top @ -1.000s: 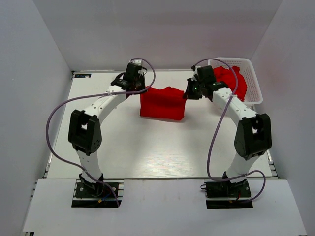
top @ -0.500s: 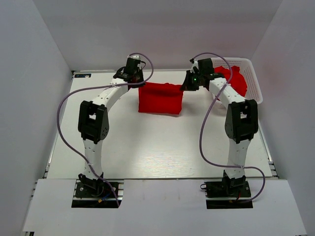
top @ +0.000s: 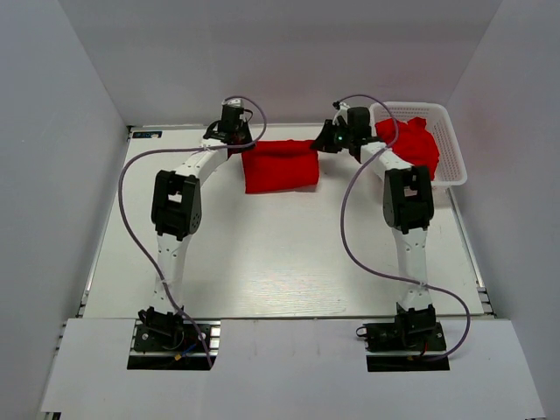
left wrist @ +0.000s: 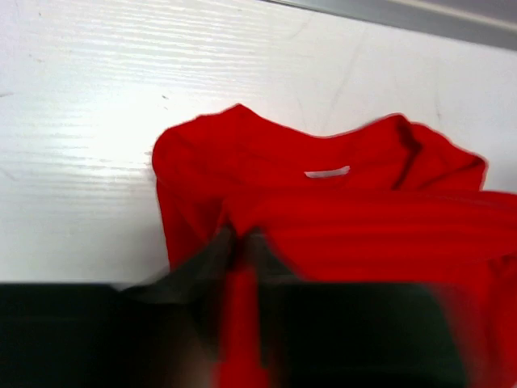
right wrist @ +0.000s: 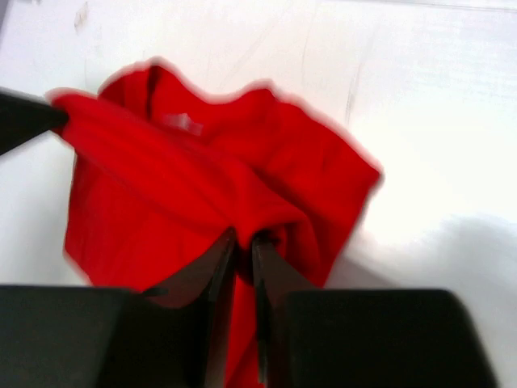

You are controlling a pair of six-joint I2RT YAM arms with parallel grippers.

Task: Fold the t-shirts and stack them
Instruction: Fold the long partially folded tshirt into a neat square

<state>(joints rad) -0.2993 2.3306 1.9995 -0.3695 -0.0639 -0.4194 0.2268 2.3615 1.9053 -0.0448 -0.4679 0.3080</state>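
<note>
White worktop (top: 262,254): t-shirt (top: 280,166) at 12 o'clock, left fingers (left wrist: 202,263) and right fingers (right wrist: 212,267) both clamped on its fabric. Only wrist views show neck label (left wrist: 327,172). Top view hides fingertips; second t-shirt (top: 409,144) in basket (top: 451,166), 1 o'clock.

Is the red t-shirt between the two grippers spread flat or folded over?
Folded over. The wrist views show a t-shirt layer, pinched by the left gripper and right gripper, lying over its collar.
</note>
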